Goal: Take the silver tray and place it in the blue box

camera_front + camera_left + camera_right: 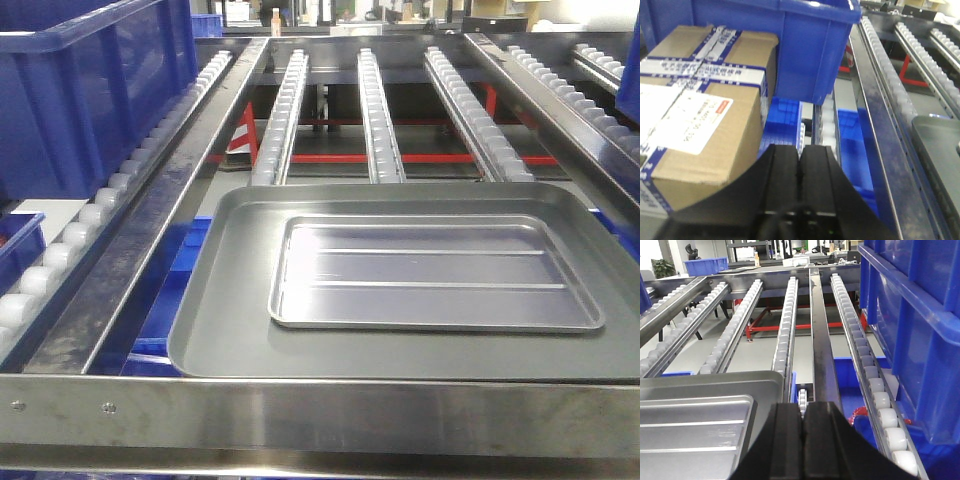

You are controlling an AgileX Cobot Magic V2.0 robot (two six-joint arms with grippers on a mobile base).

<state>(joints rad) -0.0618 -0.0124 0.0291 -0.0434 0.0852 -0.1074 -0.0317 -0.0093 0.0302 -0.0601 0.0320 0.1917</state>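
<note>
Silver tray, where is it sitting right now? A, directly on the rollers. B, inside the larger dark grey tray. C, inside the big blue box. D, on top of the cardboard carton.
B: the front view shows the silver tray lying flat on the floor of the larger dark grey tray, ringed by that tray's walls.

The deep bright-blue ribbed plastic crate (90,90) runs off the front view's top and left edges, and the larger dull dark-grey metal tray (230,340) loses its near right corner there. The shallow shiny silver ribbed tray (690,435) is cut by the right wrist view's left and bottom edges. Print on the white label (697,122) of the brown cardboard box (740,155) is too blurred to read.
</note>
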